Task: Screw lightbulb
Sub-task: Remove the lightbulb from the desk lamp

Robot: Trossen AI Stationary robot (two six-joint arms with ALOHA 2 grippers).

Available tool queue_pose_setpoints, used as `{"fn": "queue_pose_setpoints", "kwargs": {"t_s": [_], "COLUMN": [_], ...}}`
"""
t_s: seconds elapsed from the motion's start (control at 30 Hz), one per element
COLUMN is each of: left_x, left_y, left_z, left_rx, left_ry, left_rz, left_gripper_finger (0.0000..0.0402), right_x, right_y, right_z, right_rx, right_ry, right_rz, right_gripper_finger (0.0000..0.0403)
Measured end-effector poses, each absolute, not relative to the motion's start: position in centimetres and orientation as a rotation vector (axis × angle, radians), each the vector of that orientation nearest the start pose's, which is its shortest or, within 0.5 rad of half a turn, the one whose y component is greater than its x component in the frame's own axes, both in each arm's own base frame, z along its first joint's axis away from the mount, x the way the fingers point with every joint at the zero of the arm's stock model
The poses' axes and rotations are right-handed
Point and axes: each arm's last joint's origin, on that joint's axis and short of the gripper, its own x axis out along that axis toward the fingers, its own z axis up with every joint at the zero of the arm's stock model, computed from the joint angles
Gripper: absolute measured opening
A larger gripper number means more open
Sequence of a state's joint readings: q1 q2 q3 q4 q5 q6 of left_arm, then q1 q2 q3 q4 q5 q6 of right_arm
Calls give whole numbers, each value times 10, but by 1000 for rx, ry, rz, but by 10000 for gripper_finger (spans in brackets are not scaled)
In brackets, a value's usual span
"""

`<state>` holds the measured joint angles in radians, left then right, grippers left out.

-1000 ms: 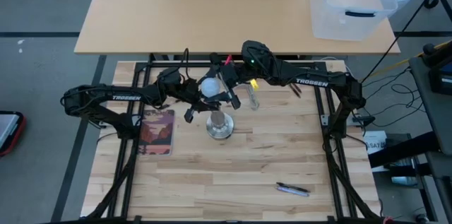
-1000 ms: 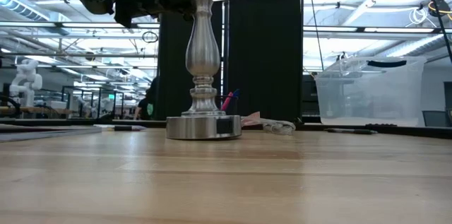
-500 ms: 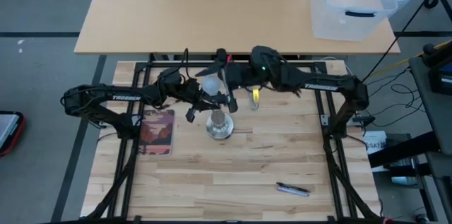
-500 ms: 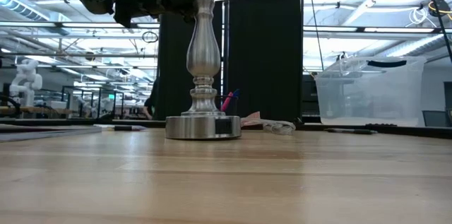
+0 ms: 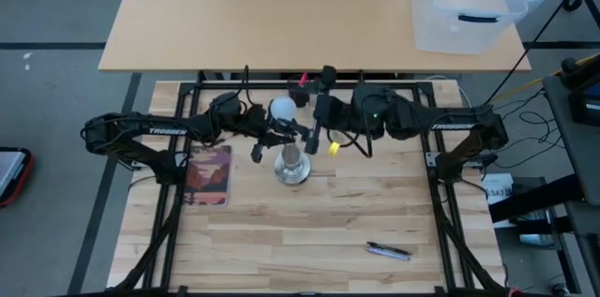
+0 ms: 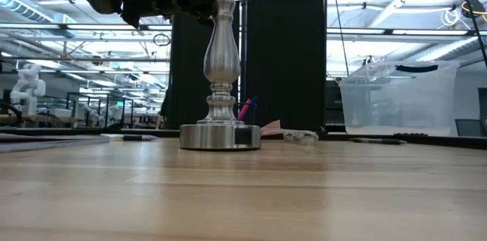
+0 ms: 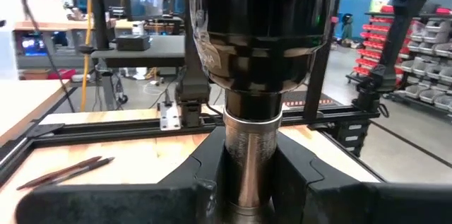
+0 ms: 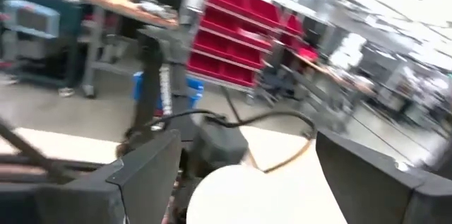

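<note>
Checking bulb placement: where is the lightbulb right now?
In the high view the lightbulb sits on top of the socket stand, between the left gripper and the open right gripper.

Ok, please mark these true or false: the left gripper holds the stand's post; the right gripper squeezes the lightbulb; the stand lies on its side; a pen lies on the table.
1. The left gripper is closed around the post of the stand. True.
2. The right gripper squeezes the lightbulb. False: its fingers stand wide open, one on either side of the bulb.
3. The stand lies on its side. False: it stands upright on its round foot.
4. A pen lies on the table, apart from the stand. True.
</note>
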<state>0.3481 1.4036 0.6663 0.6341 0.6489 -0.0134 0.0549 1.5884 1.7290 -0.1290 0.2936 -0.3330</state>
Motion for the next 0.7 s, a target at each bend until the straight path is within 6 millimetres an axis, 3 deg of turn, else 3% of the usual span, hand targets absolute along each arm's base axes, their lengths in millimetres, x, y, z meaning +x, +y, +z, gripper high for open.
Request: {"fn": "queue_pose_setpoints", "kwargs": {"t_s": [0.37,0.7], "left_x": [282,282], "left_y": [81,78], "left_z": [236,236], "left_rx": [-96,-84], "left_ry": [72,67], "left_rz": [5,25], "left_gripper_finger": [74,74], "right_x": [357,377], "right_y": [21,18], "right_z": [452,431], "right_rx": [-173,-174], "right_ry": [80,126], "right_rz": [-519,-722], "right_gripper_finger": [320,320]}}
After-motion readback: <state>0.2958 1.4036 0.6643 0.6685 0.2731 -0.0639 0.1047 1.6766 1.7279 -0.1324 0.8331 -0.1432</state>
